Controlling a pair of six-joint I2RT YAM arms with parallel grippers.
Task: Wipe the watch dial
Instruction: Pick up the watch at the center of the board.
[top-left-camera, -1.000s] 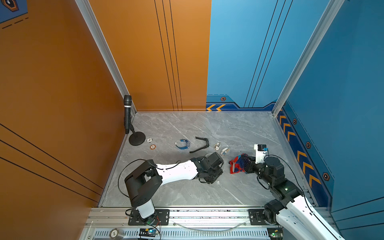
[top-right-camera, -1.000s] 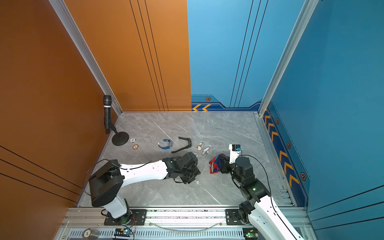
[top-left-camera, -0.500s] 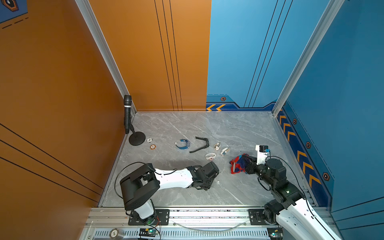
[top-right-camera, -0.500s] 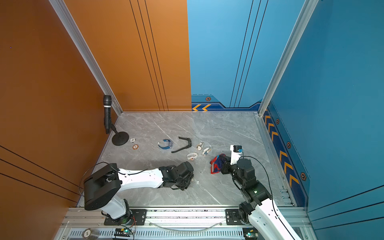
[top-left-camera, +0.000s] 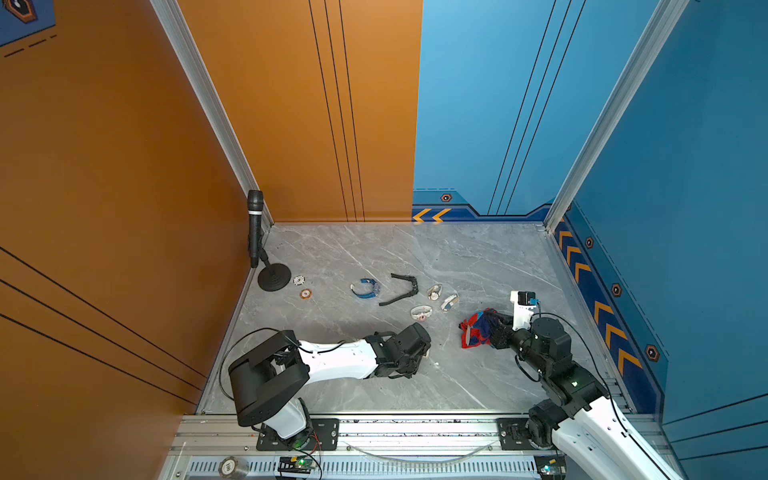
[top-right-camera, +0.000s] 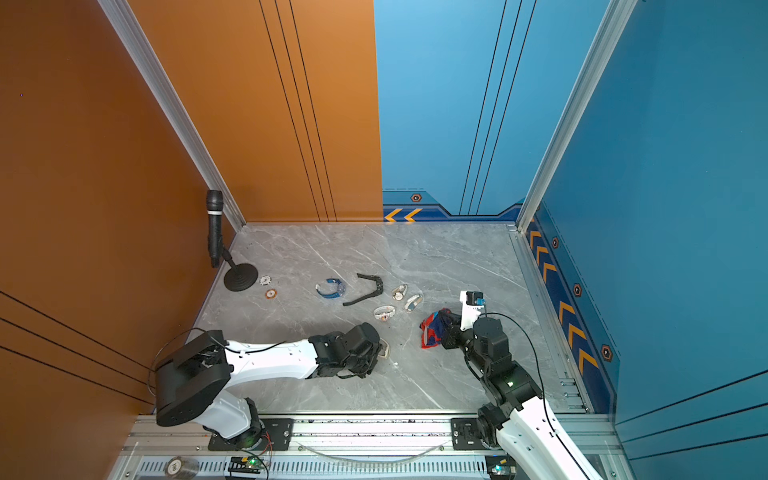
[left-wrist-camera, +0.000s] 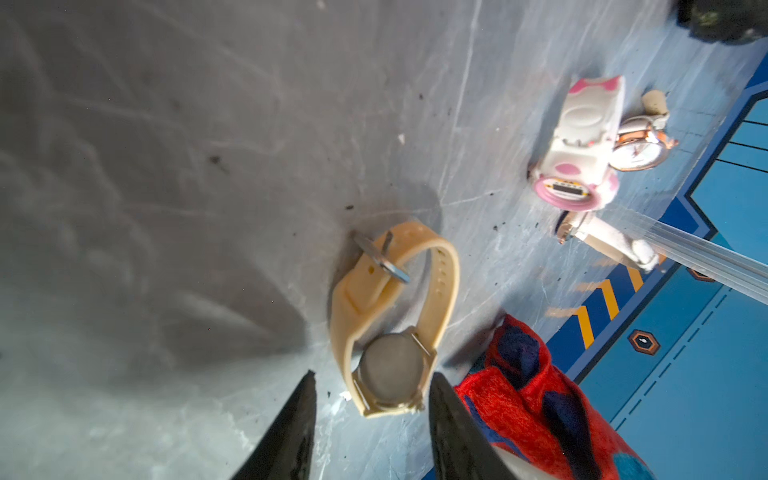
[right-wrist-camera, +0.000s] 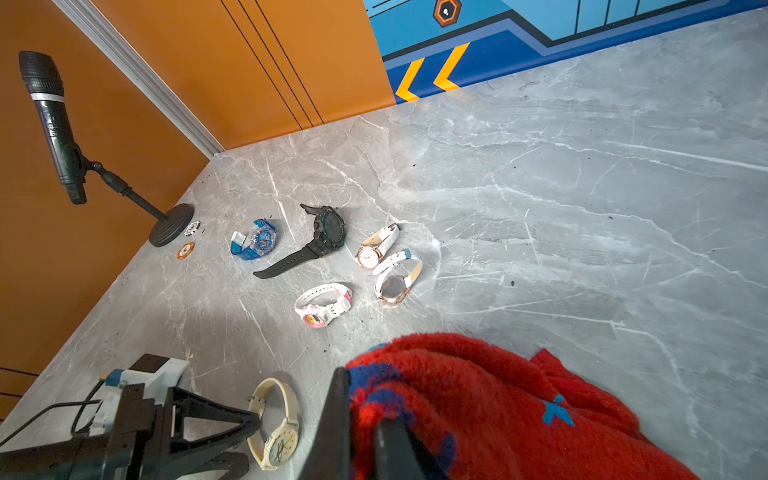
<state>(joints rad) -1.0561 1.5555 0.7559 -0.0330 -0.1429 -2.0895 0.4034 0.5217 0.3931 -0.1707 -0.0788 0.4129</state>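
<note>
Now half-open left pincer (left-wrist-camera: 372, 376) straddles cream watch (left-wrist-camera: 392, 365); right pincer (right-wrist-camera: 362, 432) clamps cloth (right-wrist-camera: 498, 407).

White arm shells (top-left-camera: 340, 359), black joints (top-left-camera: 266, 374)

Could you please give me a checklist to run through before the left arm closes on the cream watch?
1. Right gripper shut on the red cloth: ok.
2. Left gripper open, its jaws either side of the cream watch case: ok.
3. Watch gripped: not ok, a gap shows beside one finger.
4. Dial turned toward the cloth side: ok.
5. Pink watch apart from the cream watch: ok.
6. Dirt on the dial: cannot tell.
</note>
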